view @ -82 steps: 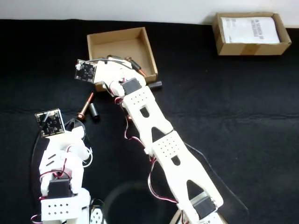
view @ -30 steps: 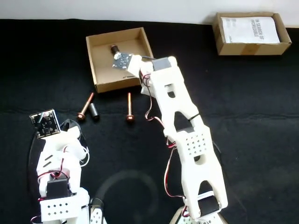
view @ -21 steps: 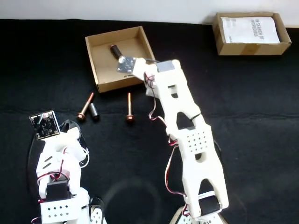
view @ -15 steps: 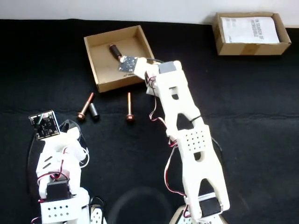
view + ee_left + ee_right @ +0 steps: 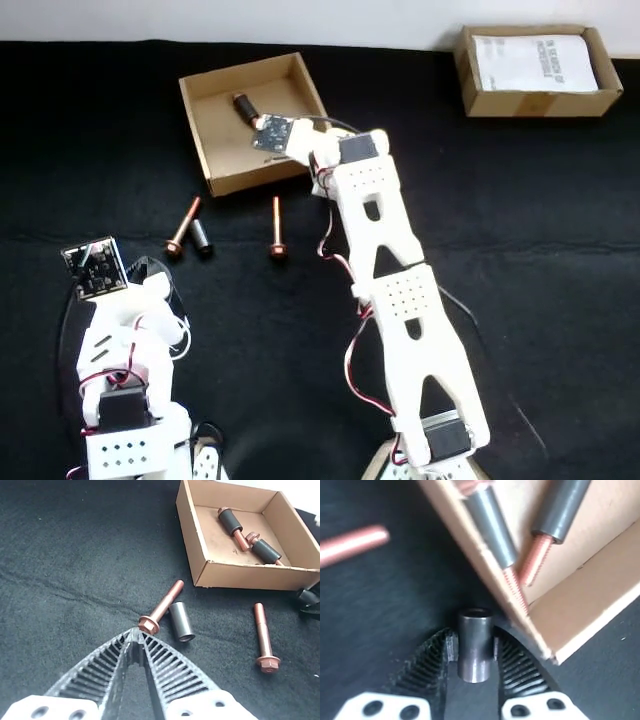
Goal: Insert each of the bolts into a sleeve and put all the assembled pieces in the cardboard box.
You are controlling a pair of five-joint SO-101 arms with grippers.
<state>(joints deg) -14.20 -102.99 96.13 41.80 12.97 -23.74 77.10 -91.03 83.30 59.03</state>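
Observation:
The cardboard box (image 5: pixel 215 120) lies at the back left of the table. Two bolt-in-sleeve pieces (image 5: pixel 230 521) (image 5: pixel 265 552) lie inside the box (image 5: pixel 240 576). In front of it rest a copper bolt (image 5: pixel 183 227) beside a loose dark sleeve (image 5: pixel 201 237), and a second bolt (image 5: pixel 277 228). My right arm (image 5: pixel 375 215) stretches to the box's near right corner. There my right gripper (image 5: pixel 473 641) is shut on another dark sleeve (image 5: pixel 475 655), just outside the box wall (image 5: pixel 580 615). My left gripper (image 5: pixel 135 632) is shut and empty, its tips just short of the first bolt's (image 5: pixel 162 607) head.
A second cardboard box (image 5: pixel 540 70) holding a printed sheet stands at the back right. A black cloth (image 5: pixel 520 260) covers the table. My left arm (image 5: pixel 120 340) stands at the front left.
My right arm swung from the box's front wall to its near right corner, uncovering the second bolt. An assembled piece now lies in the box. The left arm barely moved.

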